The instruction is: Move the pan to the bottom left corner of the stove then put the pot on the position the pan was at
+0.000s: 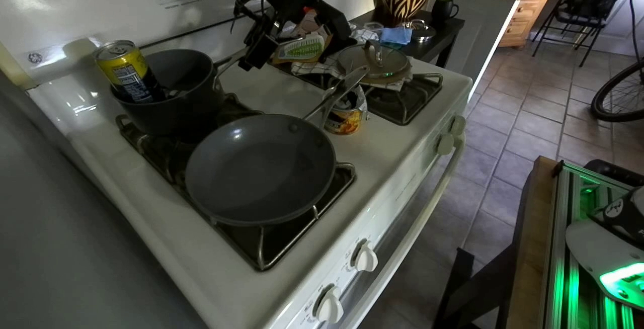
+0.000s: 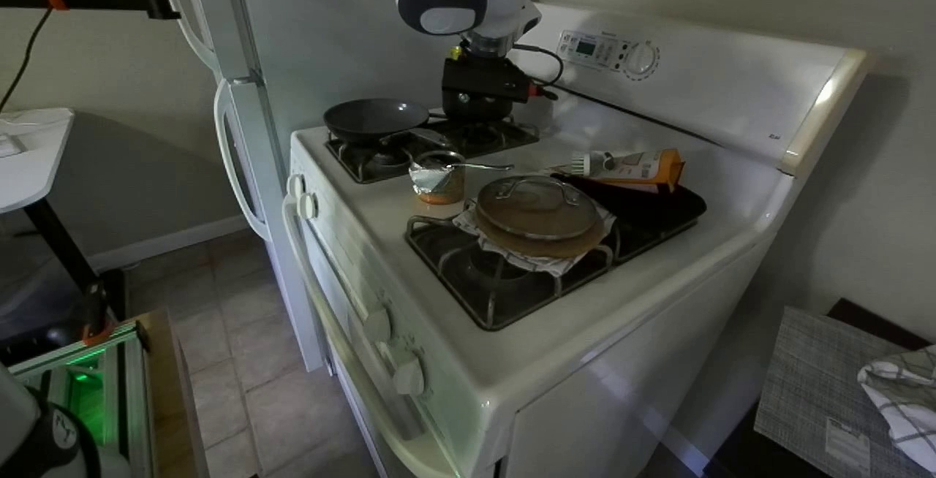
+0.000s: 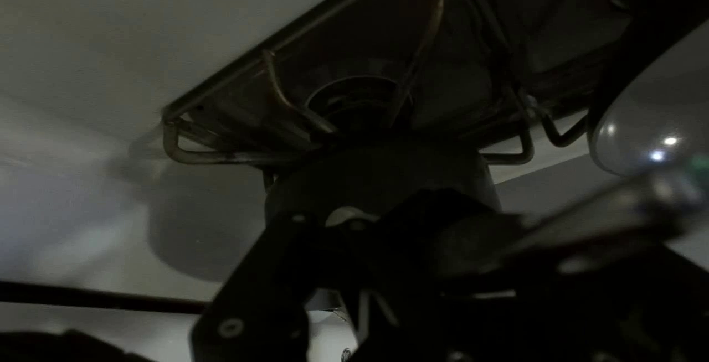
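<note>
Gripping pot [image 1: 168, 117] with tool [image 1: 246, 61]; yellow can [image 1: 130, 72] leaning inside, foil-edged can [image 1: 344, 121] beside pan [image 1: 259, 168].

In an exterior view, left grate [image 1: 289, 240] is crowded: near end covered by the pan [image 1: 259, 173], far end by the pot [image 1: 181, 110], tilted yellow can [image 1: 127, 70] jutting above. Gap to right grate [image 1: 396, 100] is narrowed by a tin [image 1: 344, 121]. Right margin of the stove [image 1: 387, 143] is found passable.

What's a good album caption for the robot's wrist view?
Dark close-up: the gripper at the black pot, with a burner and grate toward the top.
</note>
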You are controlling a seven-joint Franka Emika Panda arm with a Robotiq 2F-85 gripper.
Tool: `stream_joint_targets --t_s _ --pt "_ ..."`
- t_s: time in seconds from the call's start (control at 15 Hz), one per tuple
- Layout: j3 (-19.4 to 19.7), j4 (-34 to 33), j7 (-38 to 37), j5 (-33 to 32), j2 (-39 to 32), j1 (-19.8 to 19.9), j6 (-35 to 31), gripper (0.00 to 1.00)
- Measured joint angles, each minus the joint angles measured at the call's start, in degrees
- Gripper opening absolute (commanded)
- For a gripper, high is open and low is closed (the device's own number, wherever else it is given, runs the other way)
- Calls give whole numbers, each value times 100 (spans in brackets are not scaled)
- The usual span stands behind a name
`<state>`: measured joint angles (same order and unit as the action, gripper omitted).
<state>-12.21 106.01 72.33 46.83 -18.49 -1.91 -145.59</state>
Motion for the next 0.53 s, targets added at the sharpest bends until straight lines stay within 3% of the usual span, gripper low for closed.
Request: stream_joint_targets --t_s 0.2,0.27,0.33,0.4,0.53 --pt "45 -38 -272 -454 -5 -8 16 3" --pt "66 -43 -400 -660 -5 -11 53 22" --pt "81 -45 -544 -869 -5 -11 88 32" --pt "89 -45 -701 -1074 -6 -11 102 35" --pt "99 -47 -1046 -1491 -6 -11 116 50"
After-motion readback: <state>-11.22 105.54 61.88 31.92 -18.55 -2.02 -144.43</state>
